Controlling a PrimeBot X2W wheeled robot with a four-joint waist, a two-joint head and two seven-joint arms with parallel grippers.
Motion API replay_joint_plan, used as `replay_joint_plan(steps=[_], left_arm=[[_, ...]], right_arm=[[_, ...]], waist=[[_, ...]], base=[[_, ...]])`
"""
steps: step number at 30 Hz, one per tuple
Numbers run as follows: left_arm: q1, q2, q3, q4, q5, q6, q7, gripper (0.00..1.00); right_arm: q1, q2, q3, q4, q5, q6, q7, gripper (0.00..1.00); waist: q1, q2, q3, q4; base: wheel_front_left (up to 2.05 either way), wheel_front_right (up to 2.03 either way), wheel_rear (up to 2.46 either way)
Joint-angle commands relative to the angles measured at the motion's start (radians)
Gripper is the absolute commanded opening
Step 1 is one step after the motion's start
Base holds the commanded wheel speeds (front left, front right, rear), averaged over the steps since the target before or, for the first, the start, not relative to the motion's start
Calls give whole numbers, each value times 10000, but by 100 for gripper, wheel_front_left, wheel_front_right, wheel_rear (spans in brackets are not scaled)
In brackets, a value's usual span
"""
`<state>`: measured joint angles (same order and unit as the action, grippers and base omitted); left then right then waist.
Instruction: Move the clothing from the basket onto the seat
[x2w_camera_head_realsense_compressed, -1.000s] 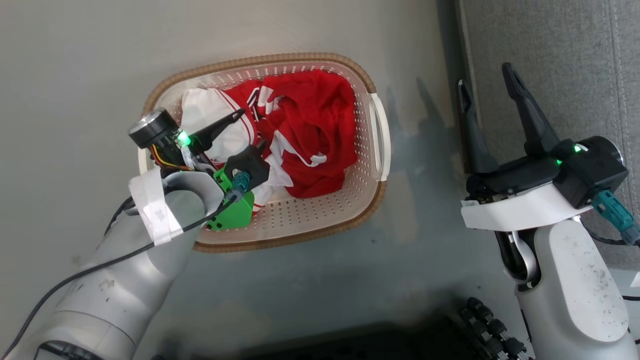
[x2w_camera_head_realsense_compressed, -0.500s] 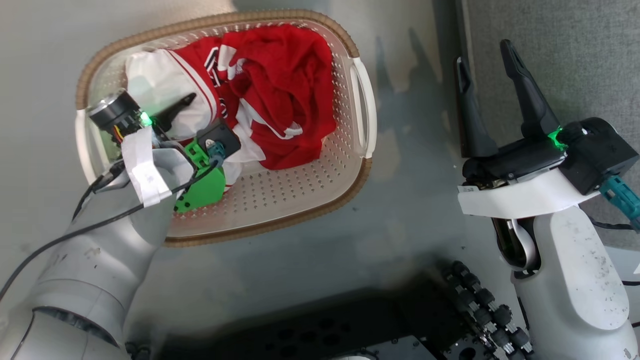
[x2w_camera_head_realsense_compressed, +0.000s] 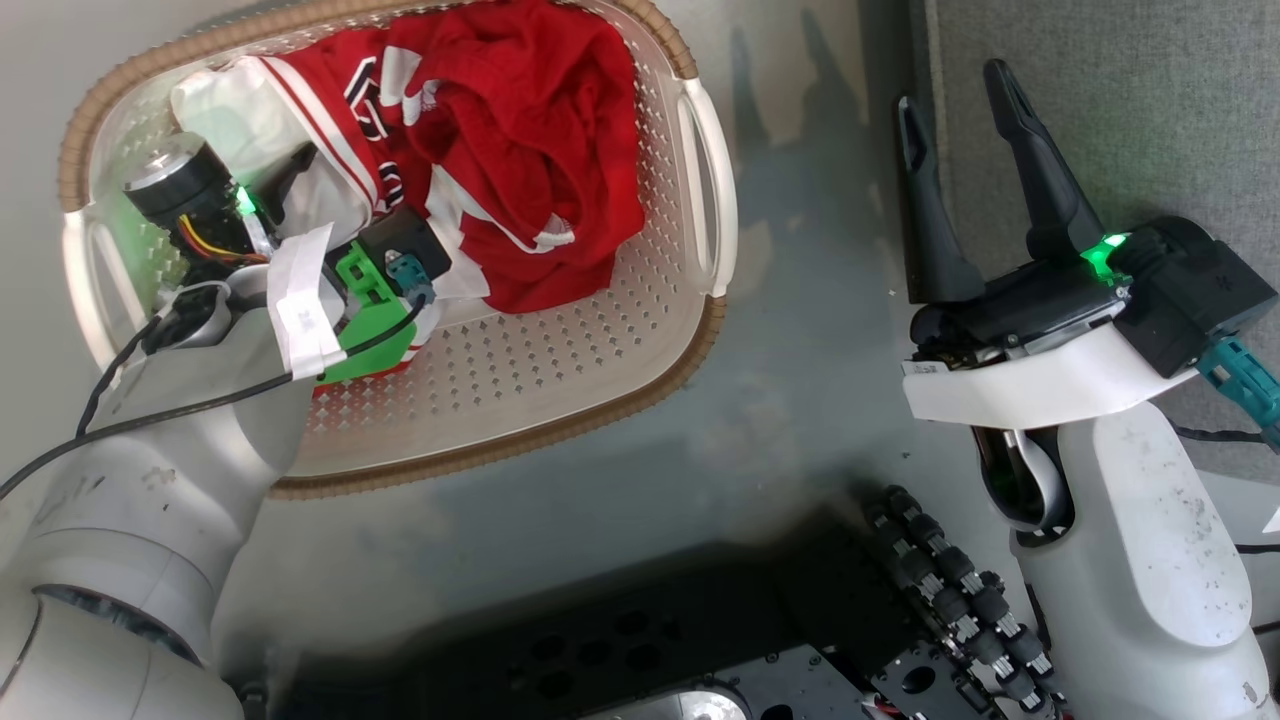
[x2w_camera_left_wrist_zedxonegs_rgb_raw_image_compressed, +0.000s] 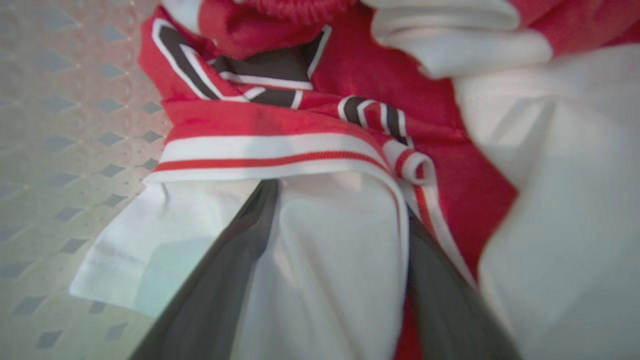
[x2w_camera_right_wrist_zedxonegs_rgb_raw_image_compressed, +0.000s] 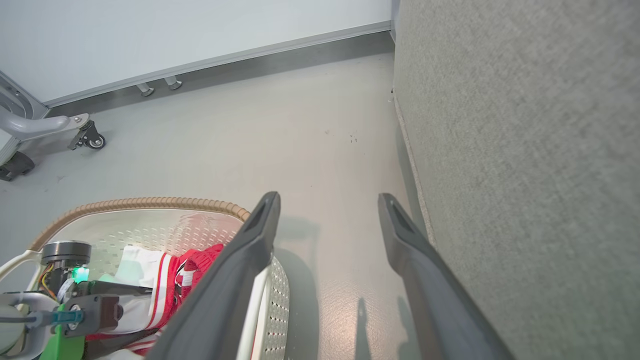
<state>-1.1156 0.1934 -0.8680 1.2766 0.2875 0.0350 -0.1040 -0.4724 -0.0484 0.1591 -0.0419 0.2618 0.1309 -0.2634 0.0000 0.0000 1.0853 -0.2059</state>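
The basket (x2w_camera_head_realsense_compressed: 560, 400) is seen standing on the grey floor (x2w_camera_head_realsense_compressed: 800, 430), to the left of the seat (x2w_camera_head_realsense_compressed: 1130, 110), from which it is separated by a strip of floor. The clothing is all contained in the basket: a red garment (x2w_camera_head_realsense_compressed: 530, 170) is heaped toward the far side, and a white garment (x2w_camera_head_realsense_compressed: 225, 105) with a red-and-white striped hem is laid beside it, at the left end. The left gripper (x2w_camera_left_wrist_zedxonegs_rgb_raw_image_compressed: 339, 200) is lowered into the basket with its jaws spread wide; in the left wrist view the two dark fingers are placed on either side of a fold of the white garment (the cloth lies against them, but it is not pinched). Nothing is grasped by it. The right gripper (x2w_camera_head_realsense_compressed: 950, 88) is held above the floor between the basket and the seat, with the fingers pointed away from the robot; its jaws are also spread fully, and nothing is carried between them. In the right wrist view the upholstered side of the seat is seen just beside one finger.
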Motion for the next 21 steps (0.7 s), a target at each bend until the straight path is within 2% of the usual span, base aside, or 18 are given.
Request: replay_joint_plan(steps=[1, 2, 3, 12, 21], left_arm=[[-170, 94, -9, 53, 21, 40, 76, 100], [-185, 102, -24, 60, -3, 40, 118, 44], [-213, 110, -21, 63, -50, 70, 92, 0], [133, -171, 149, 74, -557, 190, -136, 0], [1133, -1084, 1003, -57, -1914, 435, -1046, 0]], right_arm=[[-124, -38, -17, 19, 86, -3, -21, 100], [-124, -40, -12, 24, 124, -3, -21, 100], [-122, -41, -6, 36, 151, -3, -21, 100], [-93, -61, -85, 240, 207, -11, -21, 100], [296, -38, -250, 498, -116, -8, -21, 100]], waist=[[0, 0, 83, -92], [0, 0, 97, -109], [0, 0, 111, -128], [0, 0, -293, -68], [0, 0, -1877, 468]], base=[[0, 0, 0], [0, 0, 0], [0, 0, 0], [0, 0, 0], [0, 0, 0]])
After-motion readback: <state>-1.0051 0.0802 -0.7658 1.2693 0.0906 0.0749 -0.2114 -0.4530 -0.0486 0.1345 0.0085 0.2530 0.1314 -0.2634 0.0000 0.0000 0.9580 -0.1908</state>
